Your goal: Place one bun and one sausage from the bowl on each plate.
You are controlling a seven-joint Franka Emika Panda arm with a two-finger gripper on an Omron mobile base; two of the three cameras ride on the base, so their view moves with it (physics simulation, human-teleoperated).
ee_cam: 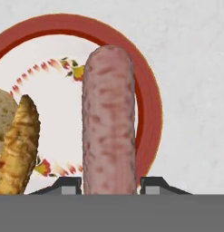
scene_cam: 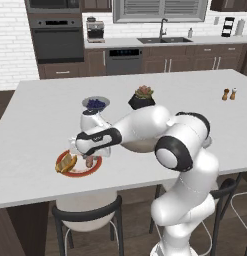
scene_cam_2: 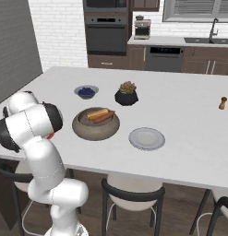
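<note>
A kitchen with dark cabinets, a wall oven and a sink runs along the back; in front of it a broad pale tabletop (scene_cam: 40, 125) carries everything. Near its front edge, on the left in the left base view, lies the red-rimmed plate (scene_cam: 94, 168), with a bun (scene_cam: 66, 162) already on it. The hand (ee_cam: 109, 183) hangs low over this plate, its fingers clamped on a sausage (ee_cam: 109, 122), which in the hand view lies over the plate's right side, with a clear gap to the bun. I judge the first plate as good as served once the sausage is let go.

The pale grey plate (scene_cam_2: 147, 138) has nothing on it, so half the task is left. The bowl (scene_cam_2: 95, 123) holds another bun (scene_cam_2: 96, 113) and another sausage (scene_cam_2: 105, 117) side by side.

The red-rimmed plate lies close to the near edge, with a stool below it, so the release should be kept over the plate's centre and away from its near rim. The bowl and the grey plate are apart with bare tabletop between them. Behind the bowl stand a small bowl of berries (scene_cam_2: 86, 91) and a black plant pot (scene_cam_2: 126, 96), near enough to mind when reaching in from the far side. To the right the surface lies open as far as two small shakers (scene_cam: 229, 94).
</note>
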